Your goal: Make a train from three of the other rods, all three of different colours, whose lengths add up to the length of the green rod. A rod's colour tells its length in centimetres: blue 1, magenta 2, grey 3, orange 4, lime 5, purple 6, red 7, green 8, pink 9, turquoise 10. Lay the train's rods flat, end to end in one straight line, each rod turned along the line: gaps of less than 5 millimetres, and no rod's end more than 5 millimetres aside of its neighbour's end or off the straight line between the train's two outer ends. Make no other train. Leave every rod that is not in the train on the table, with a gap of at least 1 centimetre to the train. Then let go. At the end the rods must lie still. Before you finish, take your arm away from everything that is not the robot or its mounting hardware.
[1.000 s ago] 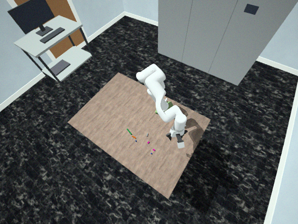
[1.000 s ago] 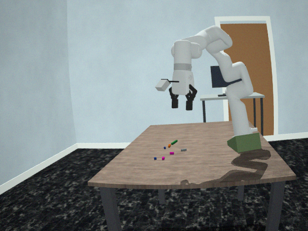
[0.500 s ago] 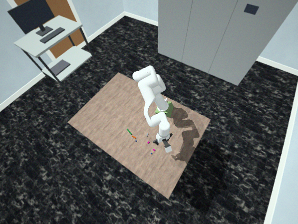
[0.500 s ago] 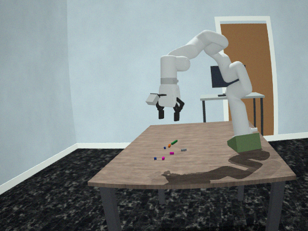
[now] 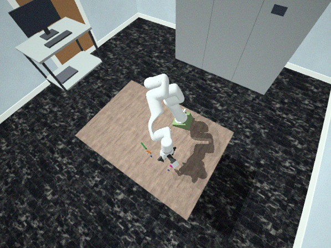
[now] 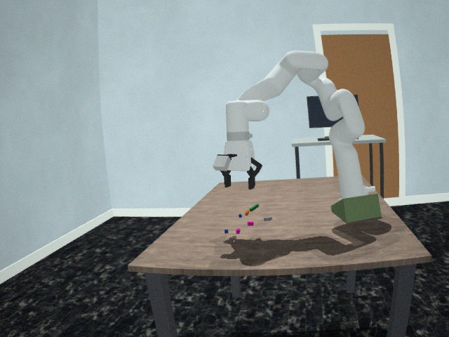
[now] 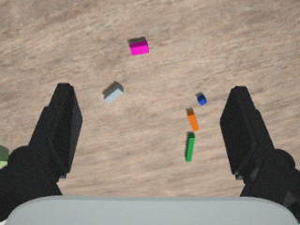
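Note:
The green rod (image 6: pixel 254 207) lies flat on the wooden table, with the orange rod (image 6: pixel 247 212) close to its end and a blue rod (image 6: pixel 240 215) just beyond. A grey rod (image 6: pixel 267 218) and a magenta rod (image 6: pixel 250 223) lie apart nearby. A second magenta rod (image 6: pixel 238 230) and a second blue rod (image 6: pixel 226 230) lie nearer the table's front. My gripper (image 6: pixel 239 181) is open and empty, well above the rods. The wrist view shows the green rod (image 7: pixel 190 146), orange rod (image 7: pixel 193 119), blue rod (image 7: pixel 202 99), grey rod (image 7: pixel 112 92) and one magenta rod (image 7: pixel 139 47) between my fingers.
My arm's green base block (image 6: pixel 357 208) stands at the table's right. The arm's shadow (image 6: pixel 290 246) falls across the front of the table. A desk with a monitor (image 5: pixel 36 16) and a cabinet (image 5: pixel 241 29) stand off the table.

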Robot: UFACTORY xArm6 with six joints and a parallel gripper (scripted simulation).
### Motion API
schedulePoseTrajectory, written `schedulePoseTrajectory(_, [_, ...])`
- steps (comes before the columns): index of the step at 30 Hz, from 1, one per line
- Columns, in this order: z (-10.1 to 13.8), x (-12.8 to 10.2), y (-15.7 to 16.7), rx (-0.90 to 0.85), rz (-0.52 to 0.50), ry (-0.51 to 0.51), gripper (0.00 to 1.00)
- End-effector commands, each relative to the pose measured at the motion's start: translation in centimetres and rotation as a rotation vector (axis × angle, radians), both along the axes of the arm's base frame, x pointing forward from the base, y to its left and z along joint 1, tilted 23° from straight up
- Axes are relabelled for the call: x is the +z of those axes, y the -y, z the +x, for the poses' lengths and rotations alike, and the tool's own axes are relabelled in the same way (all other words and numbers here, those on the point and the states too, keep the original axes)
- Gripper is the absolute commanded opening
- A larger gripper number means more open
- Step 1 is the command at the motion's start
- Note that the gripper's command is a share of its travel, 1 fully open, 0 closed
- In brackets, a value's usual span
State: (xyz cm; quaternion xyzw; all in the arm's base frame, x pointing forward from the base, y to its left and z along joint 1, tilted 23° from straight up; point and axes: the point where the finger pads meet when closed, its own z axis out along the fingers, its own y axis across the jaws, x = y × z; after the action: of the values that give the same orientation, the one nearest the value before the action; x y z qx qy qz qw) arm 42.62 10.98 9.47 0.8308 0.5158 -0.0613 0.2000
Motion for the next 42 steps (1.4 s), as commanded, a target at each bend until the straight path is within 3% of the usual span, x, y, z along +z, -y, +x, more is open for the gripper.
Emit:
schedulePoseTrajectory(1, [0.6, -0.2, 2.4, 0.048, 0.005, -0.023, 1.0])
schedulePoseTrajectory(3, [0.6, -0.6, 5.3, 0.099, -0.003, -0.055, 1.0])
schedulePoseTrajectory(16, [-0.8, -1.9, 14.3, 0.271, -0.018, -0.164, 1.0])
schedulePoseTrajectory(42, [-1.1, -2.1, 15.4, 0.292, -0.019, -0.178, 1.0])
